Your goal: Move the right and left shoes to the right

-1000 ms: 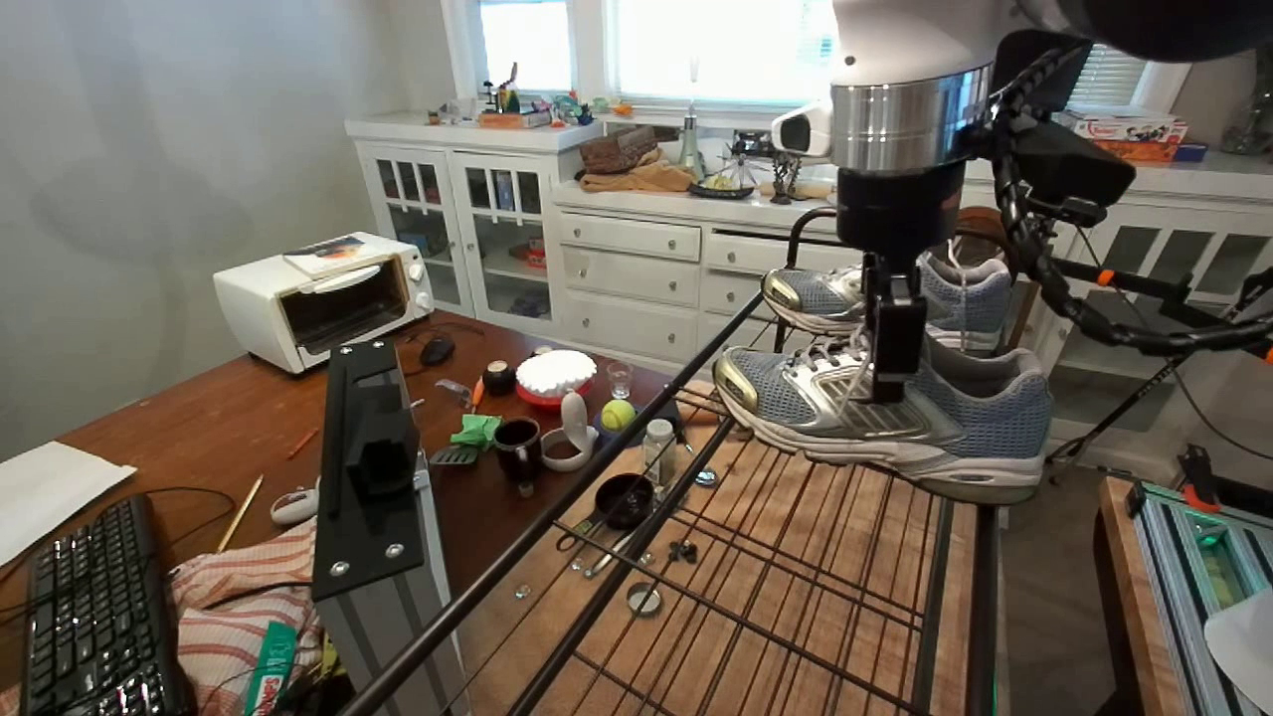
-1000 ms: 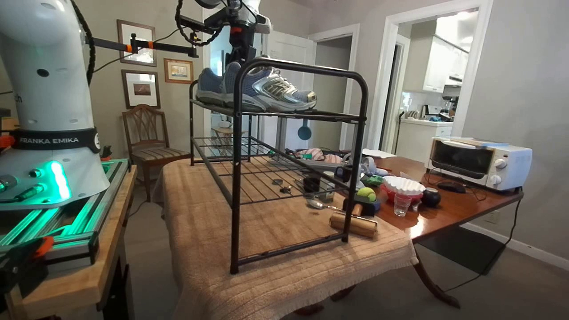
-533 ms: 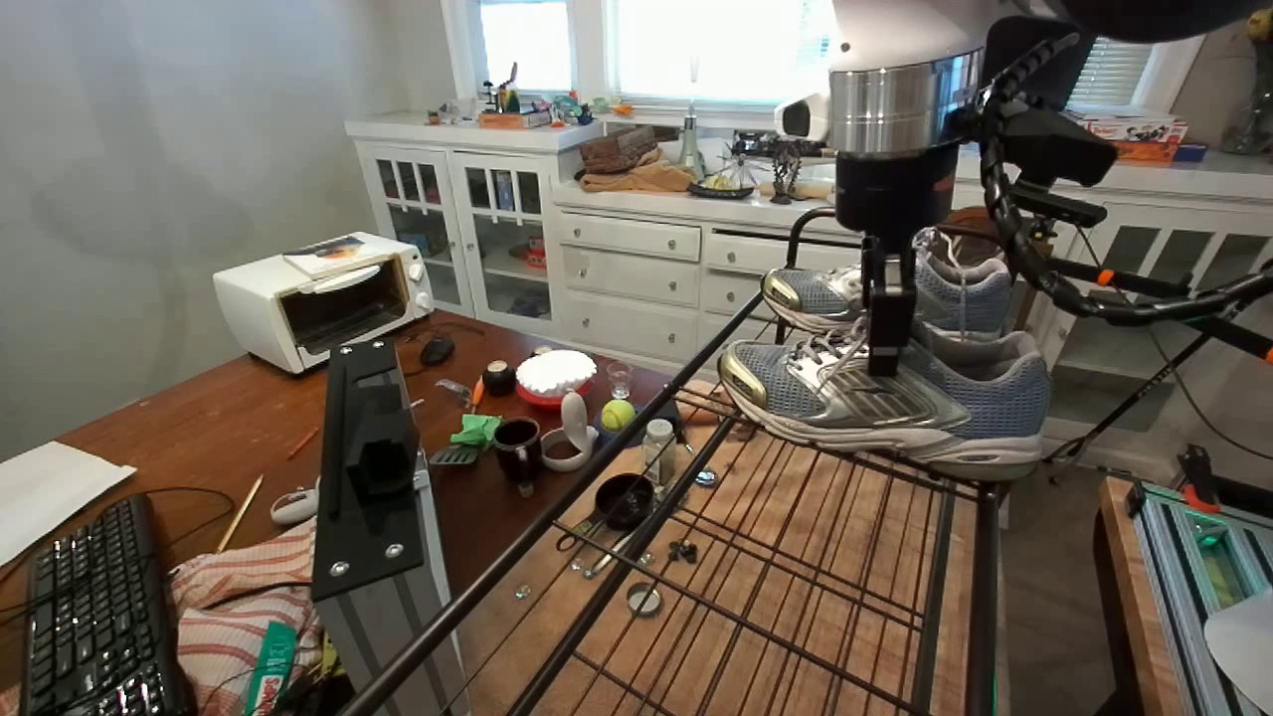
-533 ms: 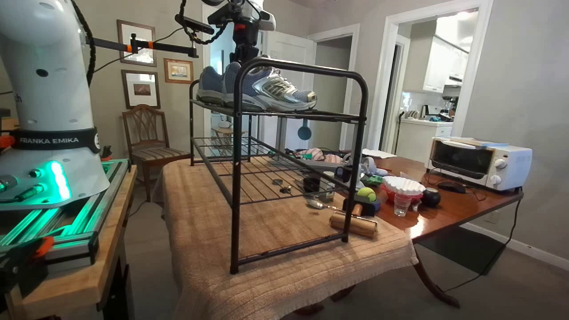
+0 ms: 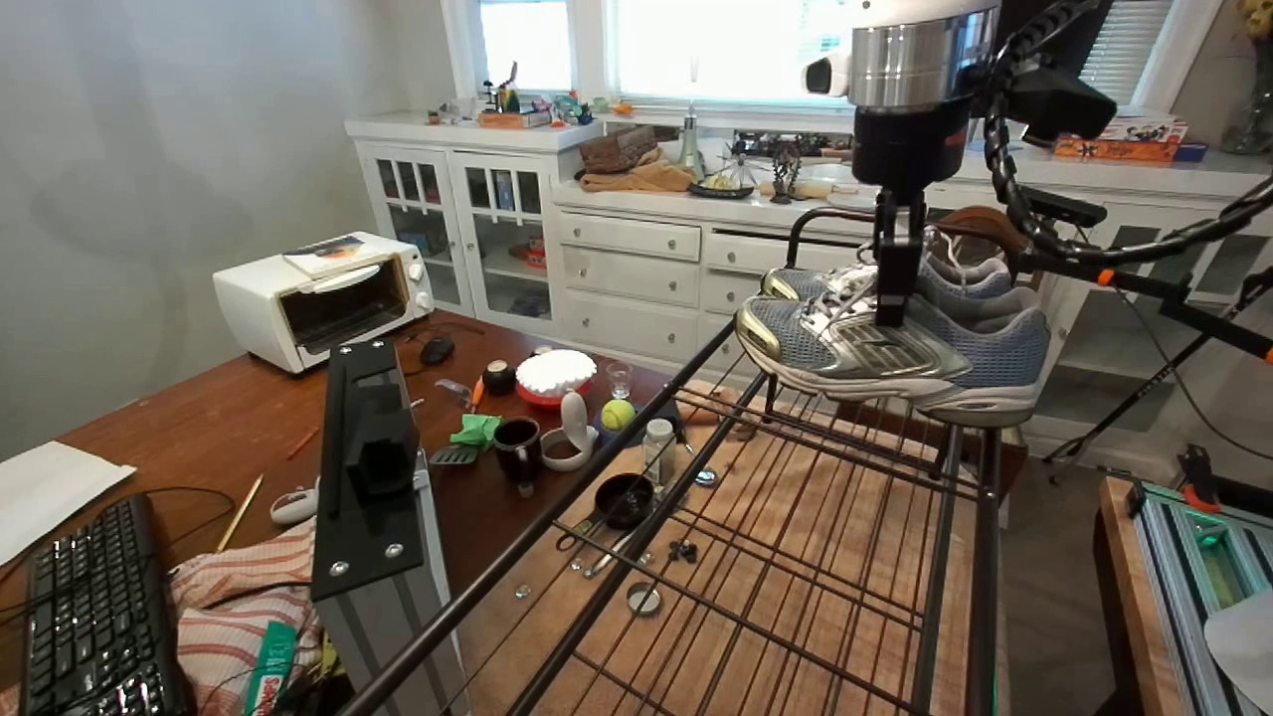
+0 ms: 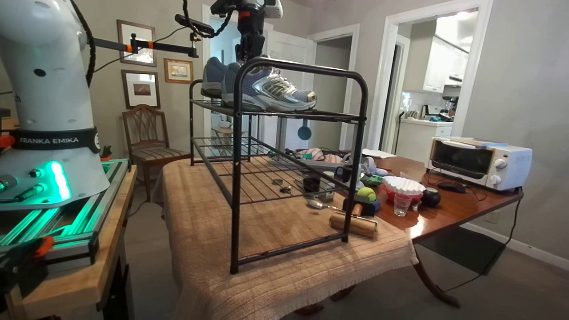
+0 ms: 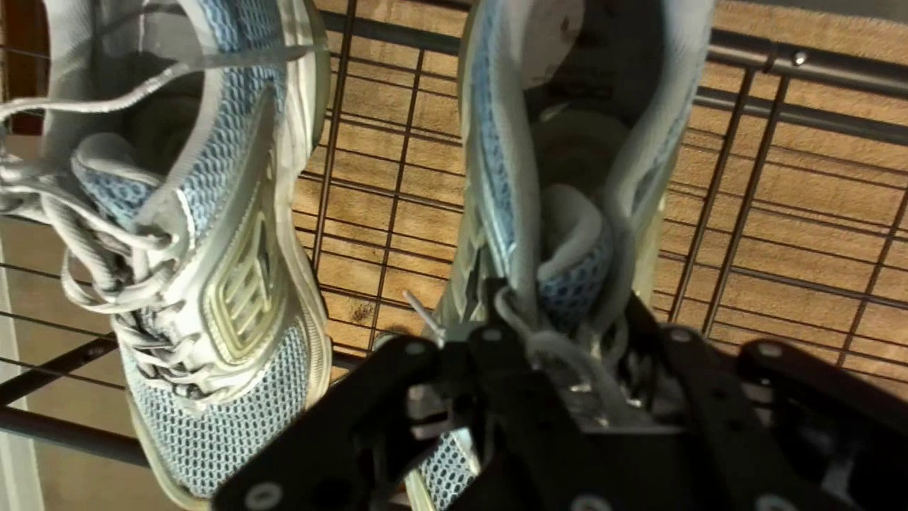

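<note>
Both shoes are grey-blue mesh sneakers with silver panels and pale laces. My gripper (image 5: 893, 312) is shut on the nearer shoe (image 5: 875, 360), one finger down its outer side and the other hidden in that view. From the wrist, the gripper (image 7: 565, 305) straddles this held shoe (image 7: 516, 170) around its laces and tongue. Its sole is slightly above the wire top of the black rack (image 6: 235, 178). The other shoe (image 6: 275, 91) rests on that top shelf, alongside the held one; in the wrist view this other shoe (image 7: 248, 298) is at the left, its toe pointing the same way.
The rack's arched end bar (image 6: 306, 66) rises beside the resting shoe. Below lie a tan towel (image 6: 200, 231) and small items such as a tennis ball (image 5: 618, 415). A tall metal column (image 5: 368, 477) and a toaster oven (image 5: 328, 298) stand further along the table.
My gripper and the nearer shoe have risen together off the rack's shelf. They have also shifted toward the other shoe, which has not moved.
</note>
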Tool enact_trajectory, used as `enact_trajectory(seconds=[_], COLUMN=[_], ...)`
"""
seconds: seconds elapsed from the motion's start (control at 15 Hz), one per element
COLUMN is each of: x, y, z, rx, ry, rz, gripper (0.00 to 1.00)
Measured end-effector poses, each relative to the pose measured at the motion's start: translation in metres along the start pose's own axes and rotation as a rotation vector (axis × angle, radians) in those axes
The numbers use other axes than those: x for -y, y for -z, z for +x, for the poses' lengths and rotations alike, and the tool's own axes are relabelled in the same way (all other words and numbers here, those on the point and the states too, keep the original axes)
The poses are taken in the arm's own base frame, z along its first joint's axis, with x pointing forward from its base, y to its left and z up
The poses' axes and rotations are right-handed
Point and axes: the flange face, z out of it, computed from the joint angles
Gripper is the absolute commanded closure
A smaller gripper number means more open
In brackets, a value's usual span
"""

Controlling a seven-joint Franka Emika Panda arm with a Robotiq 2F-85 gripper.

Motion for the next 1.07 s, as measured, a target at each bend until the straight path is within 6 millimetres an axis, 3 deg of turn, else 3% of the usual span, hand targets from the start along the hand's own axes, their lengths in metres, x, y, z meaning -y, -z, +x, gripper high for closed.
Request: enact_trajectory(seconds=[0.4,0.8,0.87,0.93,1.07], x=[-0.023,-0.025,-0.024,-0.024,-0.022], y=[0.006,-0.002,-0.003,-0.004,-0.005], z=[-0.005,-0.007,-0.007,-0.008,-0.008], rx=[-0.016,0.0,0.002,0.004,0.007], ry=[0.035,0.077,0.082,0.087,0.097], rz=[-0.004,0.0,-0.002,-0.003,-0.007], gripper=[0.89,0.89,0.39,0.39,0.26])
